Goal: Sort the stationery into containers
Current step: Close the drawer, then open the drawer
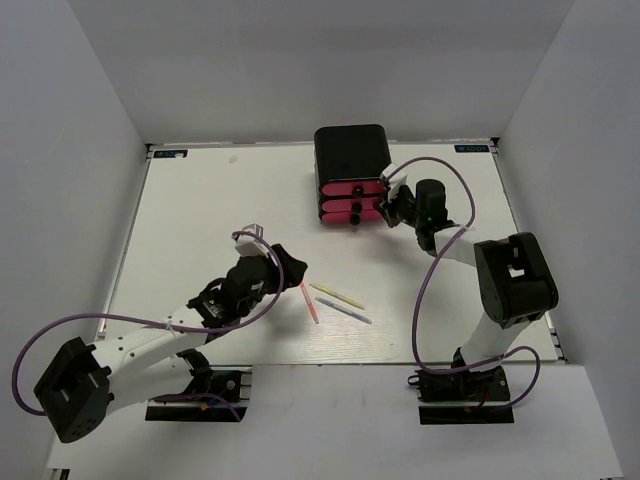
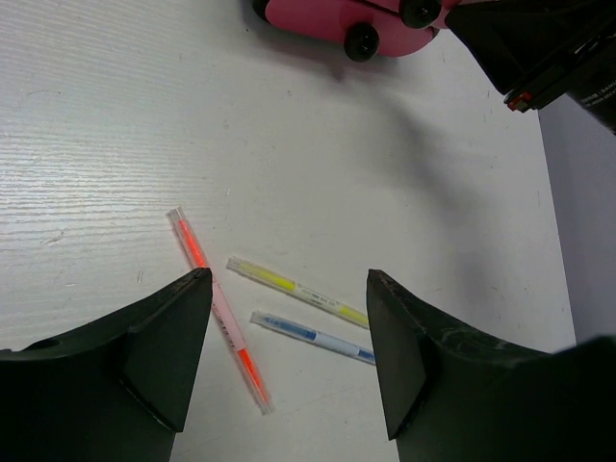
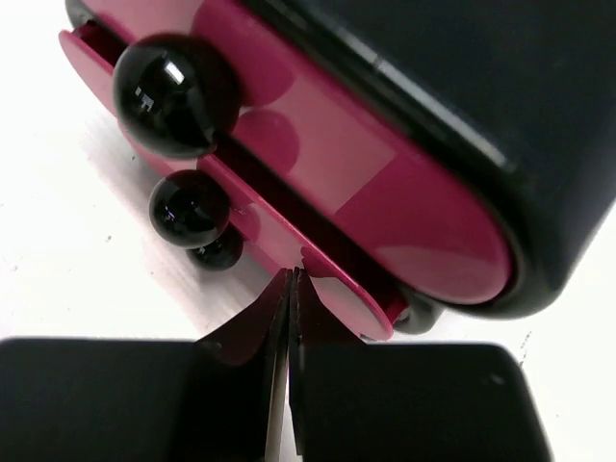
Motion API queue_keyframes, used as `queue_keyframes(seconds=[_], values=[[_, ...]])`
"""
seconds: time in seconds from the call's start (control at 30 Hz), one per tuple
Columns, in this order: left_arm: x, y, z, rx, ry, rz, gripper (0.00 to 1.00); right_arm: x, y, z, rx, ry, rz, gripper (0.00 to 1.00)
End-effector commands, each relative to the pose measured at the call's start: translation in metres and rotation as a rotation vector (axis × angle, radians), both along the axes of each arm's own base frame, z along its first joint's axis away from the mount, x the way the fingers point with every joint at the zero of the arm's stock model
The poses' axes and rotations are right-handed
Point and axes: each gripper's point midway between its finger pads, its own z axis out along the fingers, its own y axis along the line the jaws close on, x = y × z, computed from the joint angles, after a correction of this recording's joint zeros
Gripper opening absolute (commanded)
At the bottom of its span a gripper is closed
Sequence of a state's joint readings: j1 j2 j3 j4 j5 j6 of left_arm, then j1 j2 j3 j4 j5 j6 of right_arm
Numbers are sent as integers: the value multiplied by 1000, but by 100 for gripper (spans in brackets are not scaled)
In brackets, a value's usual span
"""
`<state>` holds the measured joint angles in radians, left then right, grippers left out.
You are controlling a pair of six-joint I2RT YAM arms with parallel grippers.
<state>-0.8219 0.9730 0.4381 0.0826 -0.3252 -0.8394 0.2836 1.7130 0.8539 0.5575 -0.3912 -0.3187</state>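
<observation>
Three thin pens lie on the white table: a pink one (image 1: 309,301) (image 2: 217,308), a yellow one (image 1: 337,295) (image 2: 296,289) and a light-blue one (image 1: 344,312) (image 2: 310,335). The stubby pens are out of view. My left gripper (image 1: 295,268) (image 2: 289,274) is open and empty, hovering just left of and above the pens. The black box (image 1: 350,150) (image 3: 433,87) holds three pink drawers (image 1: 351,200) (image 3: 385,192) with black knobs (image 3: 173,91). My right gripper (image 1: 385,210) (image 3: 292,276) is shut and empty, its tips touching the right edge of a drawer front.
White walls enclose the table on the left, back and right. The right arm's purple cable (image 1: 430,280) loops over the table's right side. In the left wrist view the drawers' fronts (image 2: 327,14) and the right gripper's body (image 2: 539,48) show at the top.
</observation>
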Motion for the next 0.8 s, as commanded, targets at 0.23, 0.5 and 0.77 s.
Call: queue_keyframes(seconds=[0.23,0.5,0.77], values=[[-1,-2,1,-14,-2,-10,75,33,9,37,30,-122,-19,6],[1,-4,3,-14,-2,-10,75,24,16,32,44,-64,29,6],[7,-20,0,-36,-5,-43,77,-40,19,17,86,94,148,34]])
